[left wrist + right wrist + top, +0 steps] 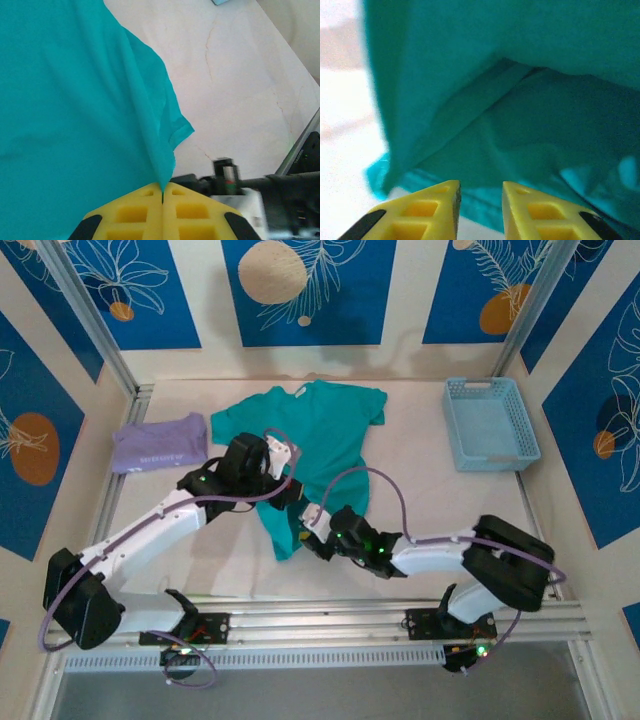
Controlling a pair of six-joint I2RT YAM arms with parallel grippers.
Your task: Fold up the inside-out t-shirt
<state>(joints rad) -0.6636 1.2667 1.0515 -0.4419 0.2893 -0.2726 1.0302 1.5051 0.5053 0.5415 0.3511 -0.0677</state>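
Across the middle of the table (425, 505) lies the inside-out t-shirt (330, 425), collar toward the far wall, its near hem bunched between the 2 arms. On its near side the left gripper (162, 189) is pinched tight on a thin ridge of teal cloth. At the lower hem the right gripper (481, 189) stands narrowly parted, nothing between its pads. For a clean fold, I judge it should take both hem layers first, then both arms travel level so the crease runs straight.

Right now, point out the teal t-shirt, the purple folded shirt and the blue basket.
teal t-shirt (335, 428): top external view, chest panel.
purple folded shirt (160, 443): top external view, its middle.
blue basket (490, 426): top external view, bare floor.
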